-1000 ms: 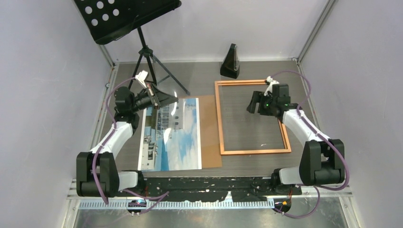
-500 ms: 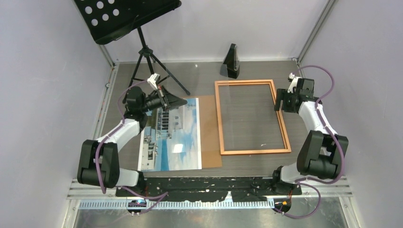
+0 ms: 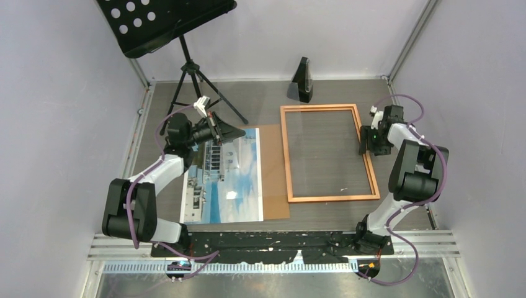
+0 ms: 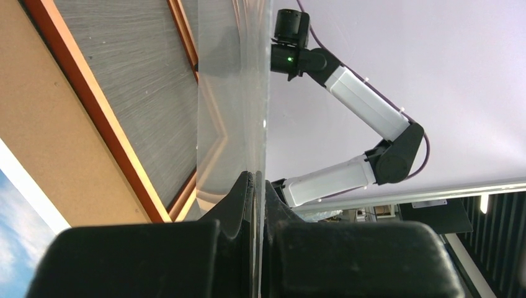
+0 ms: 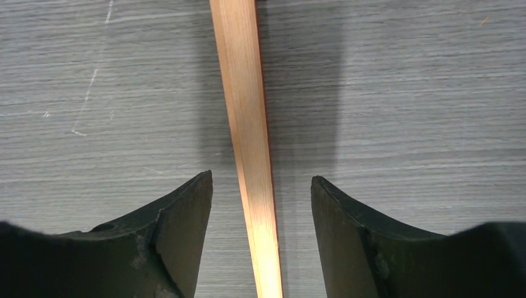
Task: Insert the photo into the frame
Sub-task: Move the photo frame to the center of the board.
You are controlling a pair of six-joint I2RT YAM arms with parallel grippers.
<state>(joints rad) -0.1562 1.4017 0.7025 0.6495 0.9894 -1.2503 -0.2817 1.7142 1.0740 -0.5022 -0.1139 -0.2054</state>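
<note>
The photo [image 3: 226,180], a print of a white building under blue sky, lies flat left of centre on a brown backing board [image 3: 273,167]. The copper-orange frame [image 3: 286,155] lies flat to its right. My left gripper [image 3: 220,131] hovers over the photo's far end. In the left wrist view this gripper [image 4: 258,177] is shut on the edge of a clear sheet [image 4: 232,93]. My right gripper [image 3: 367,144] sits at the frame's right rail. In the right wrist view it [image 5: 262,180] is open, and its fingers straddle the rail [image 5: 245,124] without touching it.
A black music stand [image 3: 164,18] on a tripod [image 3: 198,81] stands at the back left, close behind my left gripper. A black metronome [image 3: 302,81] stands behind the frame. Grey walls close in the table on the left, back and right.
My right gripper has swung from over the frame's inside out to its right rail and come down over it, its jaws narrowing a little. The left gripper shifted slightly right with the clear sheet.
</note>
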